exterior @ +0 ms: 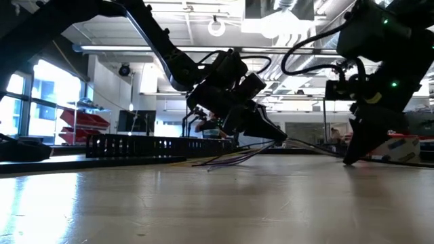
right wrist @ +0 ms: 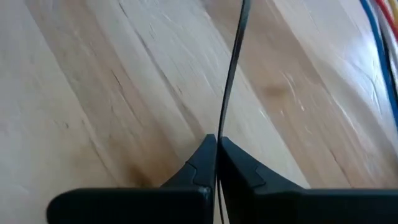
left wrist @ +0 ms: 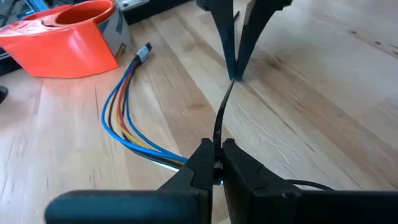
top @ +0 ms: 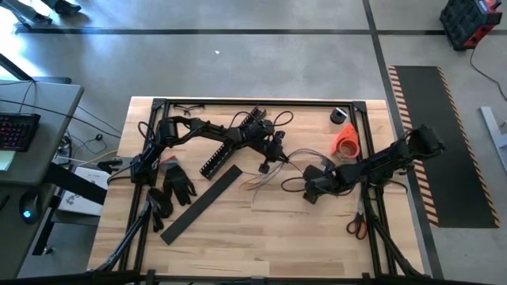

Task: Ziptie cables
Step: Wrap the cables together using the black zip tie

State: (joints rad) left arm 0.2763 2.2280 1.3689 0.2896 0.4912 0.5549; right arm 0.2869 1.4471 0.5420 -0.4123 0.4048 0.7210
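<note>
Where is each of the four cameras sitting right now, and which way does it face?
High view: above the table, looking straight down; both arms show, left gripper and right gripper.
Low view: at table-top height, looking level into the room; both arms come down from above.
Left wrist view: on the left arm, looking past its jaws, shut on a thin black strand, towards the right gripper.
Right wrist view: on the right arm, looking past its shut jaws along that strand.
Shared: both wrist views show the strand and the cables.
</note>
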